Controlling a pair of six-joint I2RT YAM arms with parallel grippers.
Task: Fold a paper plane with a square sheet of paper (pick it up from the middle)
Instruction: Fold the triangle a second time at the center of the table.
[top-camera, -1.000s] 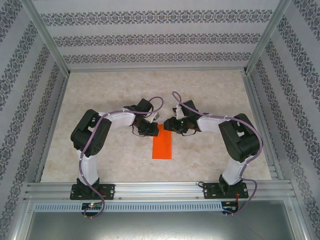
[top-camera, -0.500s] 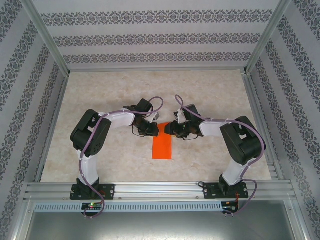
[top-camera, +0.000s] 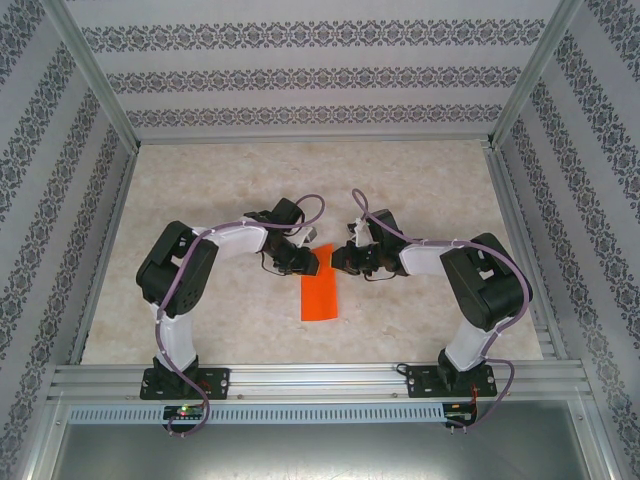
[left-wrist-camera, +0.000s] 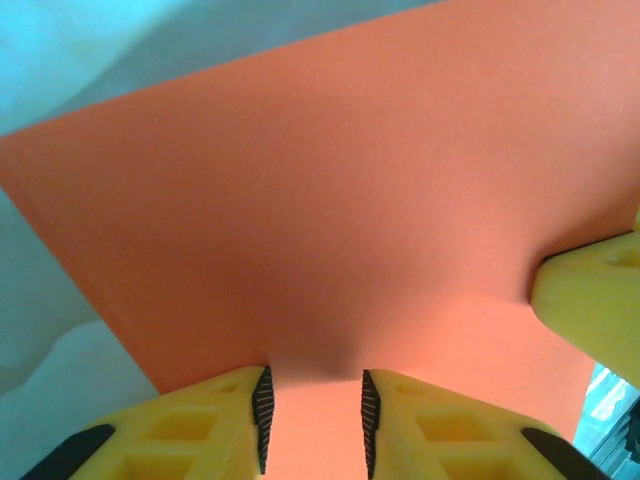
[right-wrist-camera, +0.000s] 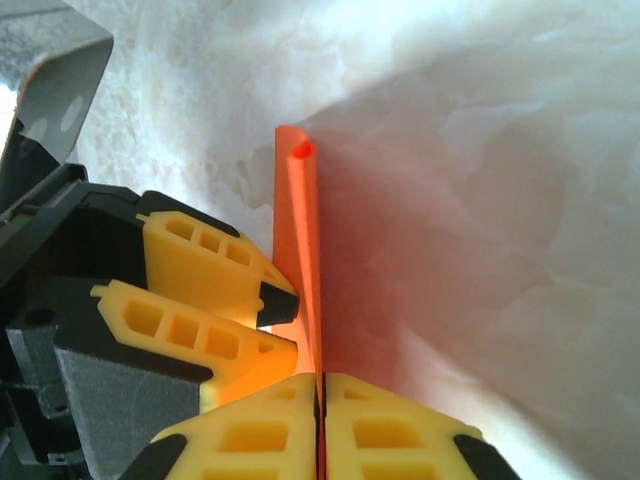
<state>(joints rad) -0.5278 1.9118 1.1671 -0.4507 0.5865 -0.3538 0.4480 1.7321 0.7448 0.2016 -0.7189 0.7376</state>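
Paper sheet (top-camera: 320, 293): orange, folded over, in the middle of the surface (top-camera: 220, 190), far end between both tools.
Right tool (right-wrist-camera: 320, 400): just closed; pressed together, pinching the paper's edge.
Left tool (left-wrist-camera: 312, 425): just loosened; fingers spread a little, paper between them.
Meaning: the right one seems to take over the hold, freeing the left for the next fold.
Writing: none to read.

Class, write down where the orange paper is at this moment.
In the top view, the orange paper is near the middle of the table. Its far end is between the left gripper and the right gripper, which pinches its edge.
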